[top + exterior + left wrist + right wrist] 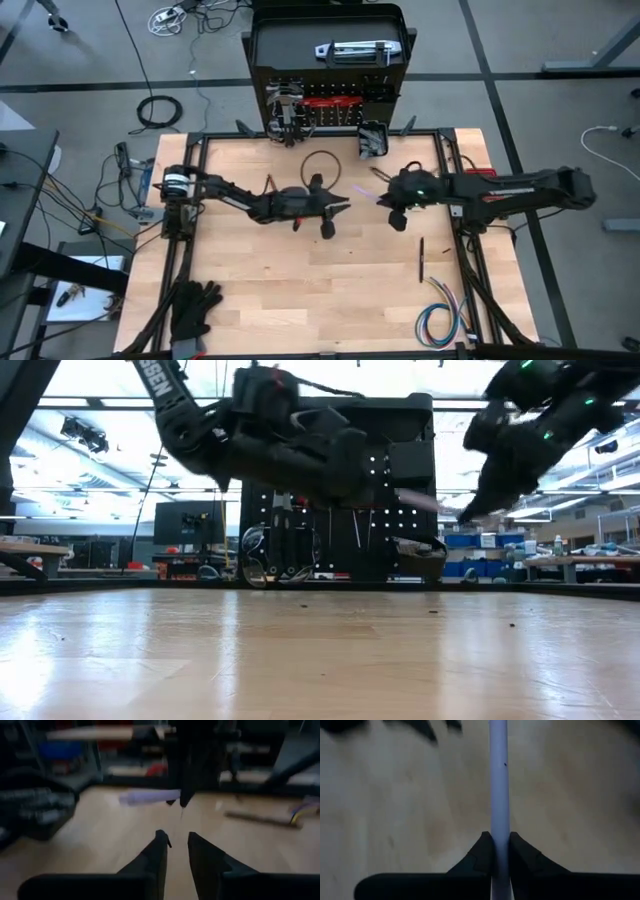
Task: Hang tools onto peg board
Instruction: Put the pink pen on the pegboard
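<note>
right tool (500, 842) raised above counter (250, 290), clamped on pale rod (499, 780) | left tool (175, 842) facing it mid-counter, fingers slightly apart | peg board (330, 60) behind

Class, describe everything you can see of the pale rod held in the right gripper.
The rod is a slim, straight, pale lilac-grey stick with a smooth, matt look and one tiny dark speck; its material is unclear. The right gripper is shut on it, one dark finger on each side. In the high view it shows as a short pale streak above the wooden table, pointing from the right gripper toward the left gripper, apparently without touching it.
</note>
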### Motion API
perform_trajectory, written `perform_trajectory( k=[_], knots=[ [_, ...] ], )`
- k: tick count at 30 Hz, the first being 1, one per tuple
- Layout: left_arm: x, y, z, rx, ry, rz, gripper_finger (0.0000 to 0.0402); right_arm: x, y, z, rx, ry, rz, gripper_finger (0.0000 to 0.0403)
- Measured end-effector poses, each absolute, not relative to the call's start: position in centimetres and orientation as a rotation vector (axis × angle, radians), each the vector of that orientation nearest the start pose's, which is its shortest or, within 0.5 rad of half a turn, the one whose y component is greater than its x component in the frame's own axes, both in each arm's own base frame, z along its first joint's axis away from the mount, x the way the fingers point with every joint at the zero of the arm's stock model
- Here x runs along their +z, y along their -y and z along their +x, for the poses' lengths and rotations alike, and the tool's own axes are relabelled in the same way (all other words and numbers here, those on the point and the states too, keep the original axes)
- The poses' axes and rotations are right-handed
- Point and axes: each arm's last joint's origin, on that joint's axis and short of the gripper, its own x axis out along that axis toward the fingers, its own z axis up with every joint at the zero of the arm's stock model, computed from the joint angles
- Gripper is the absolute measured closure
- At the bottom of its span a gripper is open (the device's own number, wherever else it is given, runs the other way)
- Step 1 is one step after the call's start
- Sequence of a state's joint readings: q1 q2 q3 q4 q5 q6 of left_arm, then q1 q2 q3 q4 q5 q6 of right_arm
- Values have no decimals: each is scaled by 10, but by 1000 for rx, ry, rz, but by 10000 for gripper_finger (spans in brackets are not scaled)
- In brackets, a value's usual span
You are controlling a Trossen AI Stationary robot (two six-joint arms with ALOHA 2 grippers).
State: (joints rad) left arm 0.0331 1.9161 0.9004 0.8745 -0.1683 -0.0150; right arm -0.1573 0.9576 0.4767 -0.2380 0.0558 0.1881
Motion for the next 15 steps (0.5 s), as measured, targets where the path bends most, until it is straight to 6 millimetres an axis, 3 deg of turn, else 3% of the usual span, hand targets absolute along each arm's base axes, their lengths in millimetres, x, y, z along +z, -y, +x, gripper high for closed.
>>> perform_trajectory(
  k=[7, 12, 15],
  knots=[
    [169, -15, 379, 193, 9, -93, 324, 192, 13, 174, -233, -250, 250, 360],
    [181, -14, 379, 177, 141, -221, 316, 182, -1, 173, -179, -103, 230, 360],
    [186, -14, 378, 161, 200, -258, 290, 183, -8, 176, -186, -32, 193, 360]
  ],
)
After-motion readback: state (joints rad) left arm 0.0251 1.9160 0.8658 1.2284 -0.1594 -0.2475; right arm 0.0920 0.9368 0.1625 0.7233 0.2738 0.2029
